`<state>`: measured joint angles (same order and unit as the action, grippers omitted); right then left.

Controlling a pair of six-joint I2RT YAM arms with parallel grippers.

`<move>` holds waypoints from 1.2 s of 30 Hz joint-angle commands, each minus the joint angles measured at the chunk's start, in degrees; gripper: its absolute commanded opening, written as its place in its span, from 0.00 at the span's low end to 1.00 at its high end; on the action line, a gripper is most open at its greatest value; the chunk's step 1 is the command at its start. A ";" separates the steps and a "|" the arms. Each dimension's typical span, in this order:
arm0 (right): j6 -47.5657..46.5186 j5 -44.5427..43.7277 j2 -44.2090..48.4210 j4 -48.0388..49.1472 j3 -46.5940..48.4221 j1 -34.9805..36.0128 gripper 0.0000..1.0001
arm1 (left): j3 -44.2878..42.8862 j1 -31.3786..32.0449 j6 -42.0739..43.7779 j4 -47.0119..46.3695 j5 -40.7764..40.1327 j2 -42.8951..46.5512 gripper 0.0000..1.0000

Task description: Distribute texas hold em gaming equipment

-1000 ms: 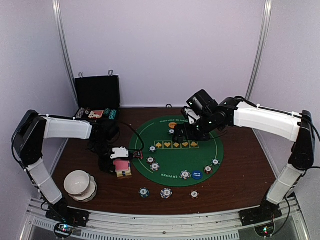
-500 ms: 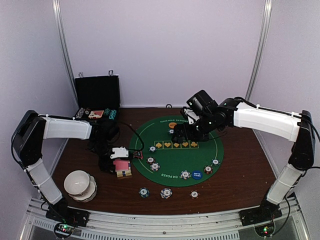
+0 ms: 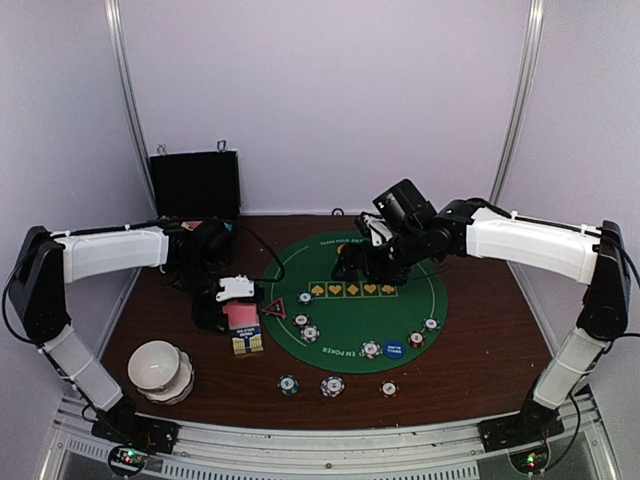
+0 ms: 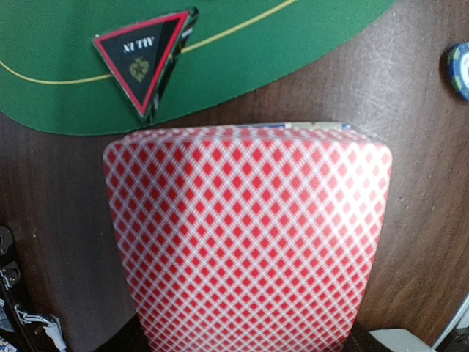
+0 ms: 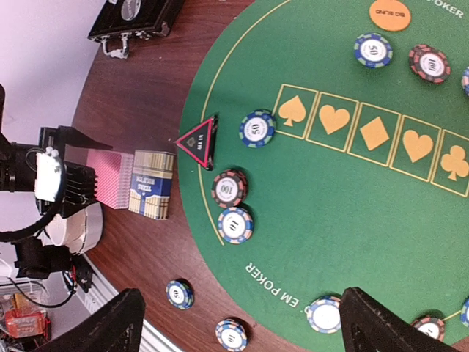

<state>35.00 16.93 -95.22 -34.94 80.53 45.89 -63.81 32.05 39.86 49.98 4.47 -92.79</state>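
The left gripper [image 3: 236,300] is clamped on a small stack of playing cards with pink-and-white diamond-lattice backs [image 4: 245,235], held just above the dark brown wooden table [image 3: 480,370] beside the left edge of the round green felt poker mat [image 3: 350,320]. Just past the cards lies a blue-and-gold card box [image 5: 152,183]; its label begins "TEXAS", and the rest is too small to read. A red-bordered black triangular marker [image 4: 146,59] printed "ALL IN" with a gold spade sits on the mat's rim, near the cards.

The right gripper [image 5: 238,293] hangs over the middle of the mat with its jaws spread wide and nothing between them. Below it the mat reads "EM POKER" along its edge and carries a row of five gold-outlined boxes [image 5: 374,139]: spade, heart, diamond, heart, club. An orange round button [image 5: 390,12] marked "BIG BLIND" lies on the far side. Striped chips show numbers: a blue "50" chip [image 5: 256,128] by the spade, a red "100" chip [image 5: 229,188], and a blue-white "10" chip [image 5: 234,224] touching it. A blue round button [image 3: 394,348] lies near the mat's near edge; its lettering reads "SMALL BLIND". Three more chips [image 3: 332,385] lie on bare wood near the arms.
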 commanded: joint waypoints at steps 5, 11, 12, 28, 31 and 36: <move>9.46 16.00 -4.49 14.81 -1.50 0.08 0.97 | -8.38 0.82 -4.05 7.31 6.25 3.61 0.00; 15.44 24.99 -10.12 25.12 0.51 0.73 0.96 | -13.24 1.23 -5.05 10.65 8.09 3.12 0.00; 15.89 25.71 -10.91 25.98 1.25 0.96 0.96 | -13.92 1.32 -5.05 11.08 8.23 3.00 0.00; 25.82 32.16 -19.63 41.42 5.22 3.39 0.84 | -16.24 2.22 -5.48 11.95 8.37 2.79 0.00; 27.11 32.79 -21.17 43.20 5.88 3.81 0.80 | -16.43 2.22 -5.69 11.94 8.42 2.79 0.00; 28.26 33.42 -22.92 44.96 6.84 4.03 0.76 | -16.52 2.31 -5.73 11.99 8.45 2.80 0.00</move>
<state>61.36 48.95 -117.14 5.63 85.17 49.54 -78.37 34.00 34.54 61.69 11.57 -90.80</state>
